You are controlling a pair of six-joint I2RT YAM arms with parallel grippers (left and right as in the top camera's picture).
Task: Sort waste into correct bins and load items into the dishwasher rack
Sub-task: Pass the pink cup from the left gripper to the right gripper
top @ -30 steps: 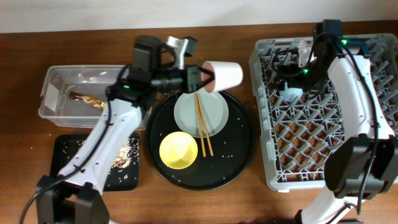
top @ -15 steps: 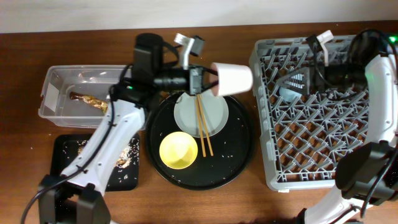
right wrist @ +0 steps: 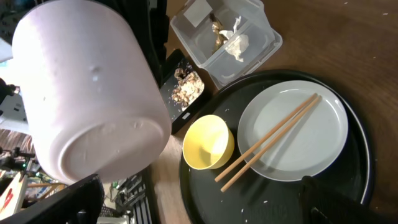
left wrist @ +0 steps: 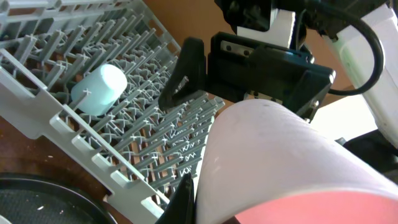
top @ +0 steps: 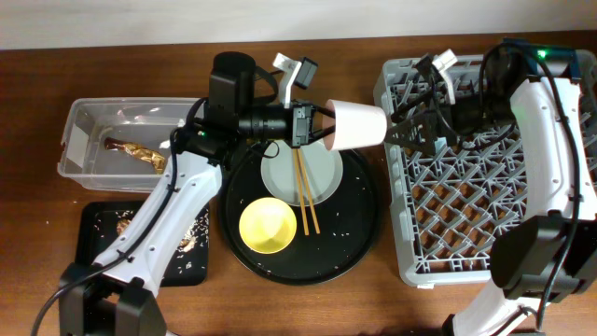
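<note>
Two arms are now converging at the left edge of the dishwasher rack [top: 399, 233]. From overhead, I am watching the left pincer [top: 317, 124], clamped on the pink cup [top: 359, 124], bringing it nearer the rack than a second ago. The right pincer [top: 410, 131] is swinging in from the rack's right with its jaws apart. I am reading this as a handover forming rather than a direct drop.

In the left wrist view, the light-blue cup [left wrist: 99, 89] is sitting among the rack's pegs. The pink cup is filling the foreground and hiding most of my own fingers.

In the right wrist view, the cup's base is looming between the spread fingers [right wrist: 348, 202]. I cannot tell whether they are touching it. The plate [right wrist: 311, 118], chopsticks [right wrist: 267, 143] and yellow bowl [right wrist: 208, 143] are waiting beyond the cup, away from the rack.
</note>
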